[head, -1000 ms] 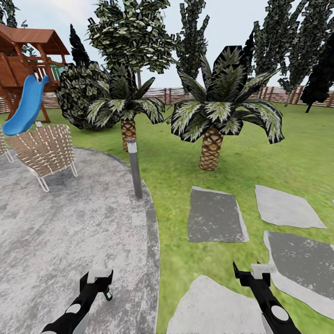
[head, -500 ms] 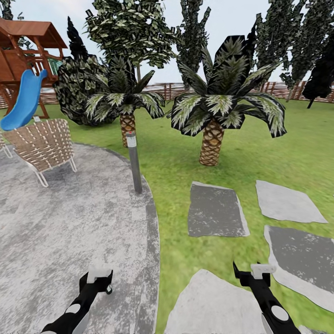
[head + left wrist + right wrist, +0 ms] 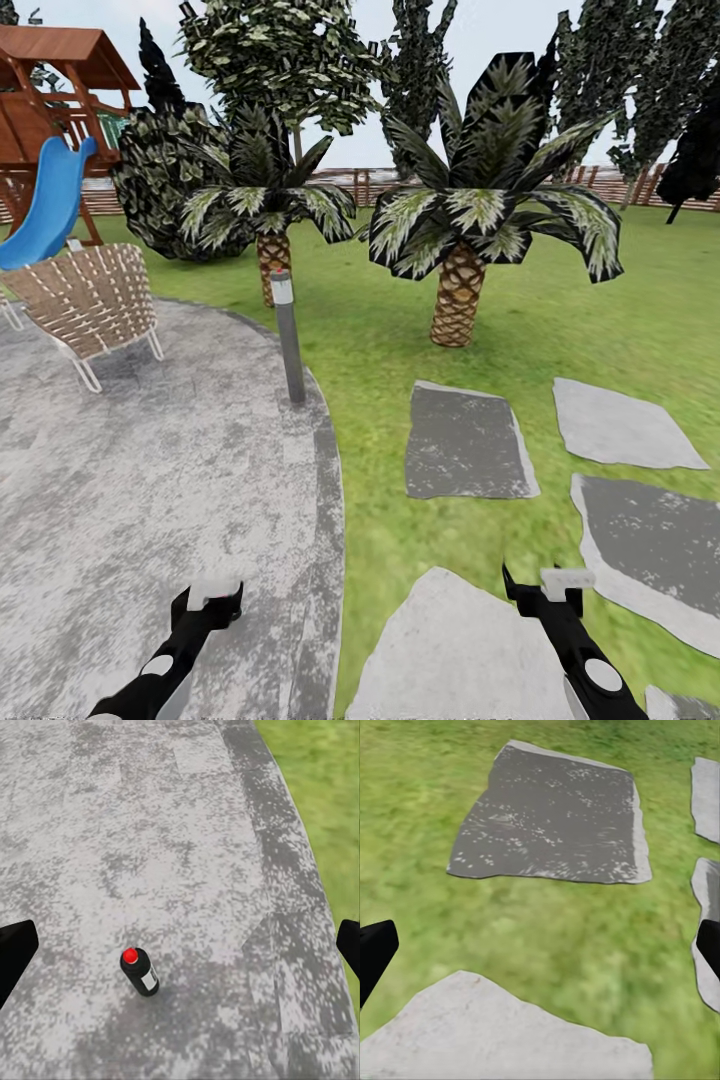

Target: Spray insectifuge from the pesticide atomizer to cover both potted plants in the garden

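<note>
Grey stone patio [image 3: 150, 480] beside green lawn [image 3: 620, 300], woven chairs [image 3: 85, 300], bollard lamp [image 3: 288, 335], palm trees [image 3: 480, 200], wooden fence [image 3: 350, 187].

Atomizer [image 3: 139, 973] stands on patio [image 3: 150, 832] (lawn [image 3: 322, 787] beside).

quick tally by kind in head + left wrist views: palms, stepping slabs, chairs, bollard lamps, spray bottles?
palm trees: 2
stepping slabs: 4 in view; a sliver at the corner unclear
chairs: 2
bollard lamp: 1
pesticide atomizer: 1
total: 10
</note>
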Robot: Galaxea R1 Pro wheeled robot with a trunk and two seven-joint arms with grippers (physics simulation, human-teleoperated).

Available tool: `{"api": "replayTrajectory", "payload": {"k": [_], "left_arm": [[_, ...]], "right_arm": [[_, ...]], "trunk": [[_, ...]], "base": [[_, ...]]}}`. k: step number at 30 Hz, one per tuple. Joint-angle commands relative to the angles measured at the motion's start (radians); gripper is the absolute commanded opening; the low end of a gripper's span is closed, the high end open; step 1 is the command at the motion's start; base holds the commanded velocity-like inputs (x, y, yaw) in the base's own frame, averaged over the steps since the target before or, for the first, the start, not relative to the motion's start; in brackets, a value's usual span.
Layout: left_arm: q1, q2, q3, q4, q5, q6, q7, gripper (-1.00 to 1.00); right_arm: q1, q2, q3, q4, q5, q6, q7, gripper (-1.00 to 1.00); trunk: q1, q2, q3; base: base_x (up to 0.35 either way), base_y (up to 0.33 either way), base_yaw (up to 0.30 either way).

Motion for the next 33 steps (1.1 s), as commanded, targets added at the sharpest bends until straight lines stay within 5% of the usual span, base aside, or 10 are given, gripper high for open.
{"api": "replayTrajectory", "payload": {"k": [1, 20, 33], "left_arm": [[-0.001, 0.0, 0.007, 0.001, -0.005, -0.003, -0.003, 1.0], [-0.001, 0.001, 0.007, 0.001, -0.005, -0.003, -0.003, 1.0], [-0.001, 0.001, 0.007, 0.001, -0.004, -0.003, -0.003, 1.0]], "right_arm": [[0.0, 0.0, 0.0, 0.001, 0.0, -0.003, 0.0, 1.0], [0.0, 0.001, 0.0, 0.001, 0.001, -0.003, 0.0, 1.0], [0.0, 0.002, 0.0, 0.001, 0.002, -0.003, 0.0, 1.0]], "trunk": [[0.004, -0.008, -0.006], [0.077, -0.141, -0.095], [0.077, -0.141, -0.114]], "base": [[0.0, 0.0, 0.0], [0.0, 0.0, 0.0], [0.0, 0.094, 0.0]]}}
